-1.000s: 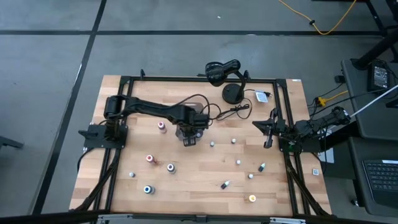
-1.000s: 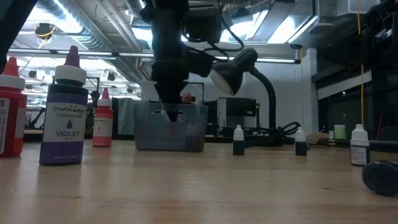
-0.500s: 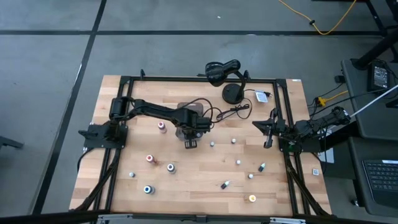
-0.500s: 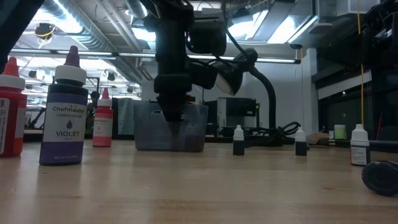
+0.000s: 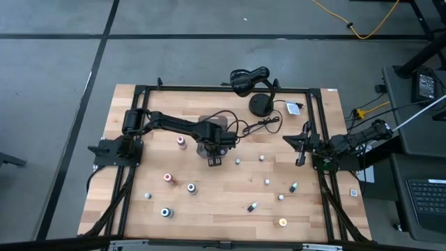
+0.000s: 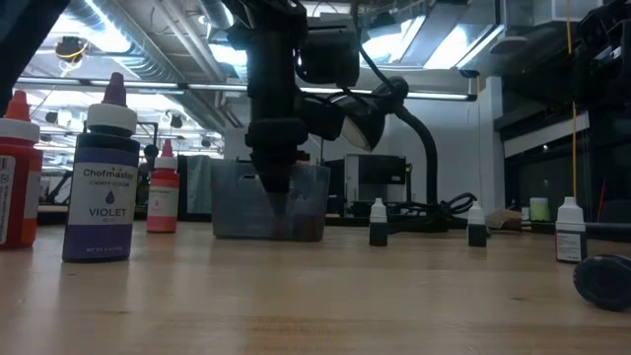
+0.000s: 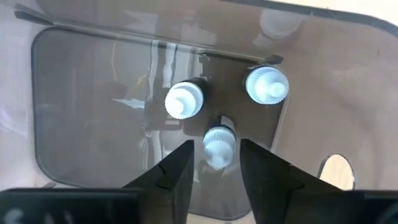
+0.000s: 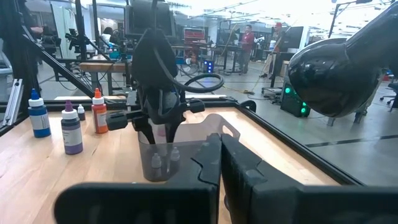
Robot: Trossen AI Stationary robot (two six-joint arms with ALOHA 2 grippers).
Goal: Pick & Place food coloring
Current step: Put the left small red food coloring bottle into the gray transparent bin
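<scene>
A gray see-through tray [image 7: 74, 106] stands at the table's middle, also seen in the low view [image 6: 232, 202]. My left gripper [image 7: 216, 144] points down into it, open. A white-capped food coloring bottle [image 7: 219, 149] stands upright on the tray floor between its fingers, with a narrow gap on either side. Two more white-capped bottles [image 7: 185, 99] [image 7: 267, 85] stand on the floor beyond it. Other food coloring bottles lie spread over the table, such as a pink one [image 5: 181, 141] and an orange one [image 5: 283, 222]. My right gripper [image 8: 221, 146] waits shut at the table's right edge [image 5: 301, 150].
A black lamp on a round base [image 5: 261, 104] with its cable stands at the far side behind the tray. Larger bottles, a violet one [image 6: 108, 177] and red ones [image 6: 163, 197], stand on the left half. Small bottles [image 5: 267, 182] dot the near right part of the table.
My left gripper has sunk a little deeper into the gray tray and then kept still there.
</scene>
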